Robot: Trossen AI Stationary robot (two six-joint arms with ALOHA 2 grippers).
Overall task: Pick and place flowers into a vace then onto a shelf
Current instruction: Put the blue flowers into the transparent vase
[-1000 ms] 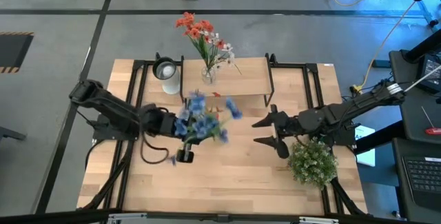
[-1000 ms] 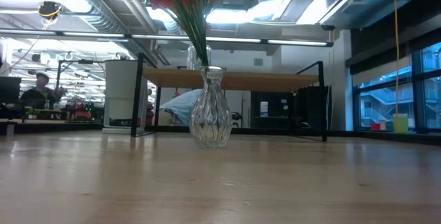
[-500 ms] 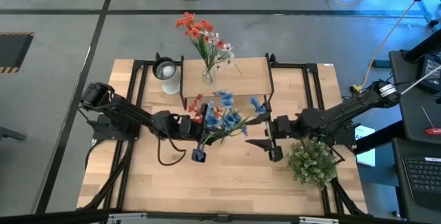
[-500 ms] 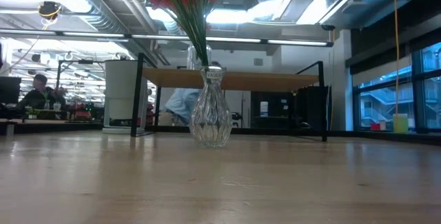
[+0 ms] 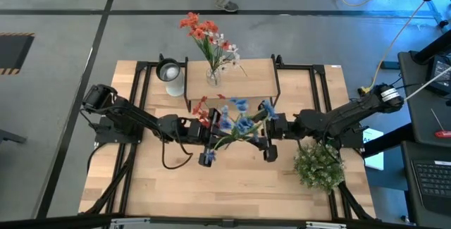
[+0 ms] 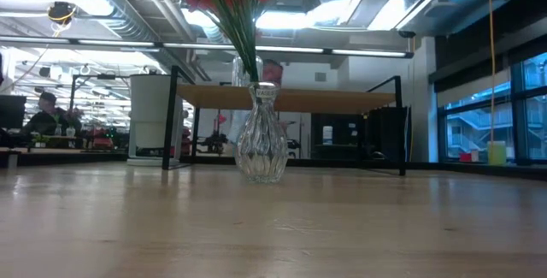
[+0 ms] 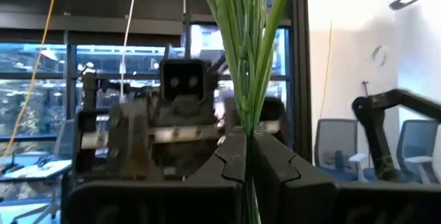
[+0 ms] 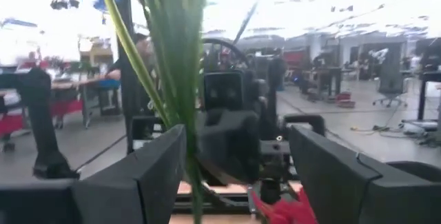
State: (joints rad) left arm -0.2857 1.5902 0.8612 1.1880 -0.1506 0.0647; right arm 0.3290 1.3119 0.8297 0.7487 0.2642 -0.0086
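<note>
**Both grippers meet at a blue bunch over the table's middle**

The table (image 5: 232, 194) is bare light wood along its near edge. Toward the near right corner sits a bushy green-and-white plant (image 5: 319, 165), just beside the right arm.

Over the middle of the table the two arms face each other. The left gripper (image 5: 211, 132) is clamped tight on the green stems of a bunch of blue flowers (image 5: 236, 120); in the left wrist view the stems (image 7: 249, 52) rise straight out from between the closed fingers (image 7: 231, 158). A few red blossoms (image 5: 201, 109) show beside this gripper. The right gripper (image 5: 268, 132) has its jaws spread wide on either side of the same stems, not gripping them: the right wrist view shows the stems (image 8: 176, 79) standing between the two separated fingers (image 8: 155, 162), nearer one of them.

Farther back stands the shelf (image 5: 254, 81), a narrow wood plank on black legs. On it is a clear glass vase (image 6: 261, 137) holding red, orange and white flowers (image 5: 208, 35). A white cylinder (image 5: 171, 77) stands at the shelf's left end.

Beyond the table, a person (image 6: 41, 111) sits far off in the room.
</note>
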